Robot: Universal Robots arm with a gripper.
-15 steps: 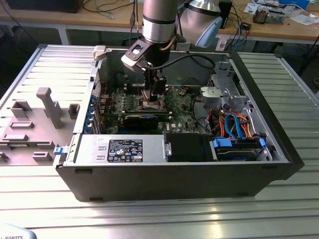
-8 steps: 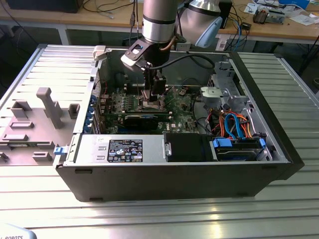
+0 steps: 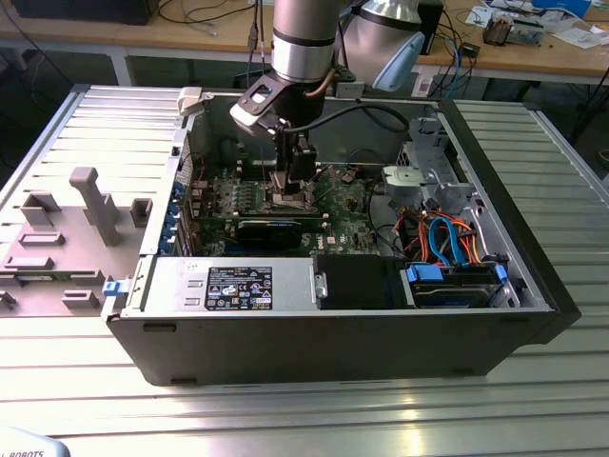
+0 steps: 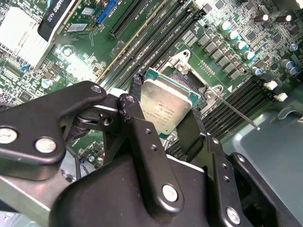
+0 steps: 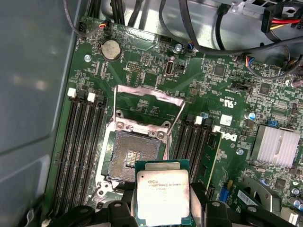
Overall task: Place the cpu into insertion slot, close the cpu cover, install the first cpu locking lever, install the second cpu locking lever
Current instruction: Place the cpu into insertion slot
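On the ribbed metal table (image 3: pixel 285 419), with cable-strewn wooden benches (image 3: pixel 95 43) standing behind, an open computer case (image 3: pixel 314 333) is lying on its side. Inside it the gripper (image 3: pixel 290 186) is clamping the cpu (image 5: pixel 162 196) by two opposite edges, holding it partly over one edge of the bare insertion slot (image 5: pixel 135 153) in the green motherboard (image 5: pixel 227 123), while the cpu cover (image 5: pixel 149 101) is standing flipped open

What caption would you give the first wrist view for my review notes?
The gripper holds the cpu close to the empty insertion slot, cpu cover swung open.
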